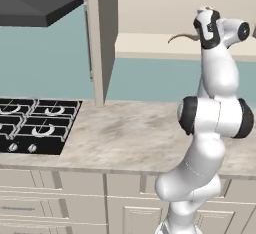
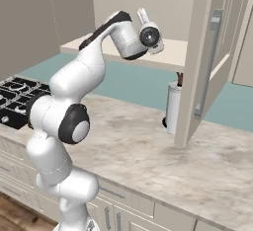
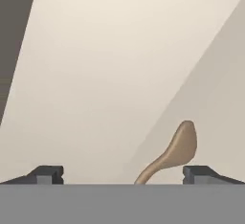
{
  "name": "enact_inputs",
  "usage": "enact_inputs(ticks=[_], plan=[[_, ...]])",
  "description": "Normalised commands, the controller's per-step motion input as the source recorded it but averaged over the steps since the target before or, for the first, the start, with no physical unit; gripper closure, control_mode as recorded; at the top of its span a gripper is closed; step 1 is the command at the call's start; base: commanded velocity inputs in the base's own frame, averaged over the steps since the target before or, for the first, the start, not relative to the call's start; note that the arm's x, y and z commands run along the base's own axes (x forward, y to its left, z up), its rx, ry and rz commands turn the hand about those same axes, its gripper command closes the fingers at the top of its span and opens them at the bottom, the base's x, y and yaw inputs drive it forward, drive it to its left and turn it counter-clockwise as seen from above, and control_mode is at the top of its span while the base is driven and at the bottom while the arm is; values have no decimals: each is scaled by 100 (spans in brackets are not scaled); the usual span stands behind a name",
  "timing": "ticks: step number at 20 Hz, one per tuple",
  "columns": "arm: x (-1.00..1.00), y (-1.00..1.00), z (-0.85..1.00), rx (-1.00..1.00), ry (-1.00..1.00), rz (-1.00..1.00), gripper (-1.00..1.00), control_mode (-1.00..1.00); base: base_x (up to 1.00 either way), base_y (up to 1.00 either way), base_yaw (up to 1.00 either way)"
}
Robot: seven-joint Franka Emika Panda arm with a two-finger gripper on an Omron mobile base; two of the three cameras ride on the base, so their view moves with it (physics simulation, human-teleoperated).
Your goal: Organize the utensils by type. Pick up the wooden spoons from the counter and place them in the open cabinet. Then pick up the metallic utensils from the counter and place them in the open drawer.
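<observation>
My gripper is open inside the open cabinet, low over its cream shelf. A tan wooden spoon lies on the shelf between the wide-apart fingertips, nearer the right one and touching neither. From the left base view the same wooden spoon sticks out to the left of the hand, handle end away from it. The counter below shows no utensils. The metallic utensils and the open drawer are out of view.
The cabinet's open door hangs to the right of the arm. Under it a white canister stands on the counter. A black gas hob lies at the left, under a dark range hood.
</observation>
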Motion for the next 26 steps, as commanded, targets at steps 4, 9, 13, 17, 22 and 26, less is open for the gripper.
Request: enact_inputs(ticks=[4, 9, 13, 17, 22, 26], plan=[[-100, -12, 0, 1, -32, 0, -100, -100, 0, 0, 0], [-100, 3, 0, -6, -13, -1, -100, -100, 0, 0, 0], [-100, 35, 0, -32, 0, 0, -100, -100, 0, 0, 0], [-100, 27, 0, -45, 0, 3, -100, -100, 0, 0, 0], [-100, 26, 0, -56, -1, 4, -100, -100, 0, 0, 0], [-100, 48, -1, -75, 1, 1, -100, -100, 0, 0, 0]])
